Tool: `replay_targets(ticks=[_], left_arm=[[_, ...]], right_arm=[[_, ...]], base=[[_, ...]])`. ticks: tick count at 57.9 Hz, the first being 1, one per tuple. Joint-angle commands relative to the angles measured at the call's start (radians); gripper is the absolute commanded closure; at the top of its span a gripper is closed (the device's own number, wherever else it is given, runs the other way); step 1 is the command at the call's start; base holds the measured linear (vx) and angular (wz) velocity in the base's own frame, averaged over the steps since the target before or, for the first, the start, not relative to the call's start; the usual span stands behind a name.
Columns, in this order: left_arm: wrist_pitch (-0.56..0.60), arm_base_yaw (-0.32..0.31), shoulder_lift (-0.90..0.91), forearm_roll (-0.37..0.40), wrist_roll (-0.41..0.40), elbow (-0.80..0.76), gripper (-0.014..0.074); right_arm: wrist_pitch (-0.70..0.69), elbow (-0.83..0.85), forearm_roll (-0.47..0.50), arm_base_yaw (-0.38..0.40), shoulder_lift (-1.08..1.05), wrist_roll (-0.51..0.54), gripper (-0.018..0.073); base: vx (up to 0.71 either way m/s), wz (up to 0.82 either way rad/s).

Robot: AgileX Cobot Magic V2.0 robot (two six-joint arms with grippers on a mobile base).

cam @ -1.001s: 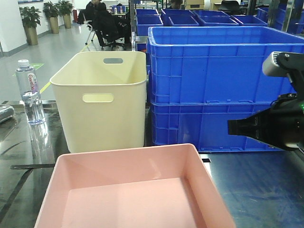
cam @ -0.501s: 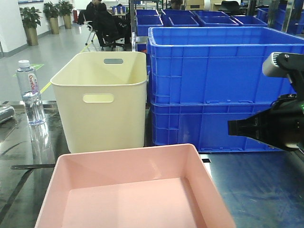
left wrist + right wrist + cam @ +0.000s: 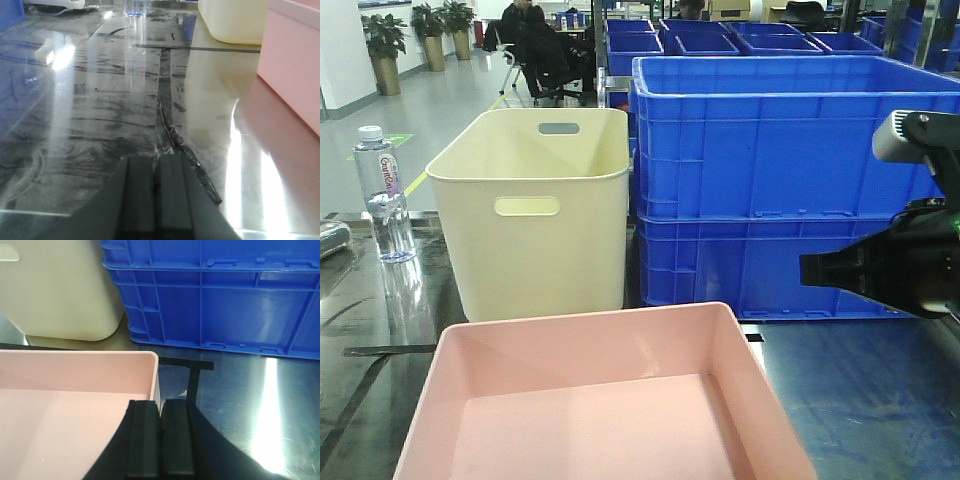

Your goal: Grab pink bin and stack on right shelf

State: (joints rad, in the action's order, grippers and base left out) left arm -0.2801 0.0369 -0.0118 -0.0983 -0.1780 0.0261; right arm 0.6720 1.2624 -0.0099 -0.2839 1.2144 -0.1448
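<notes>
Right claw: fingers pressed together, gripping nothing, poised over the right wall of the pink bin. Beyond it, blue crates; far left, a cream bin. Left claw: pressed together, low over the glossy shelf; pink bin to its right, water bottle ahead.

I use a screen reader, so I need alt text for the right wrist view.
The right gripper, jaws shut and empty, hangs over the right wall of the pink bin. Beyond it on the shiny steel shelf stand a cream bin and a blue crate.
</notes>
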Motion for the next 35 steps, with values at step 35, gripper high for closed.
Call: replay_targets(ticks=[35], left_arm=[[0.074,0.001,-0.020,-0.002,-0.008,0.014,0.0601]], right_arm=[[-0.383,-0.768,-0.140,0.267,-0.744,0.044,0.0570]], base=[[0.00,0.00]])
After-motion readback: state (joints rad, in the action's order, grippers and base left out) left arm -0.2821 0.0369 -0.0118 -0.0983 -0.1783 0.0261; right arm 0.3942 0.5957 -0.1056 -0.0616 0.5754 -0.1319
